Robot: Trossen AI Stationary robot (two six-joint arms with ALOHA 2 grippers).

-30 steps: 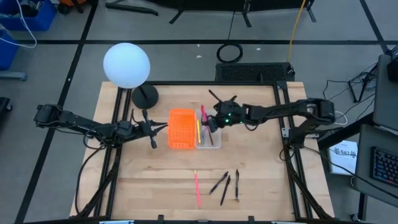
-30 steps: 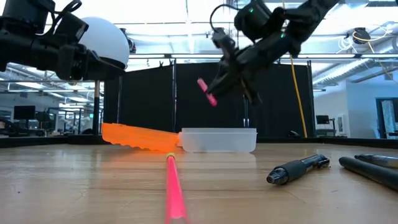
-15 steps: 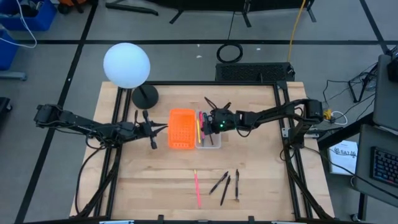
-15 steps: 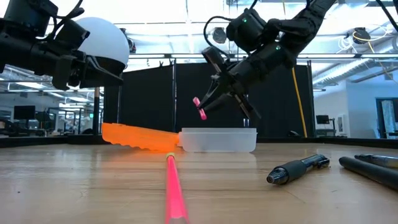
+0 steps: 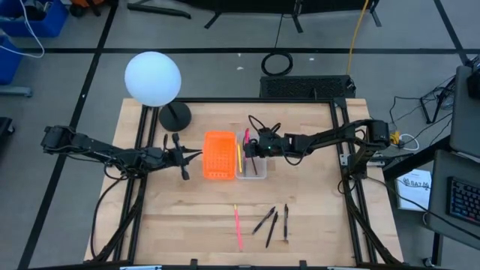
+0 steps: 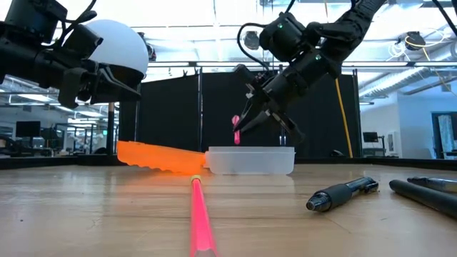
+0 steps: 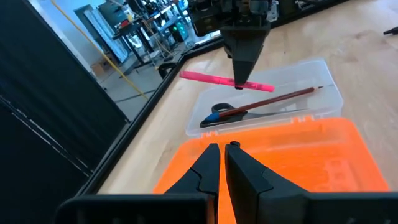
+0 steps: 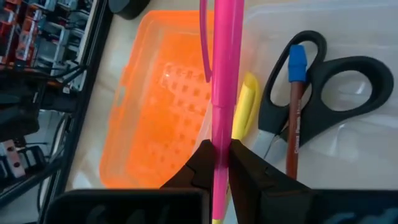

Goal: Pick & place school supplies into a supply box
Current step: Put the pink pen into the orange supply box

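The right tool [image 8: 222, 163] pinches a pink pen [image 8: 224, 81] near its middle, over the clear box [image 6: 250, 160]. The pen looks light, stiff and slippery. The left tool [image 7: 219, 163] waits closed, holding nothing.

The high view looks straight down on the whole pale wooden table [image 5: 195, 217]. The low view sits at its surface, facing the room beyond. The left wrist view looks across the orange basket; the right sits close, seemingly just above the clear plastic rectangular tray [image 7: 323, 68], which all 4 views share.
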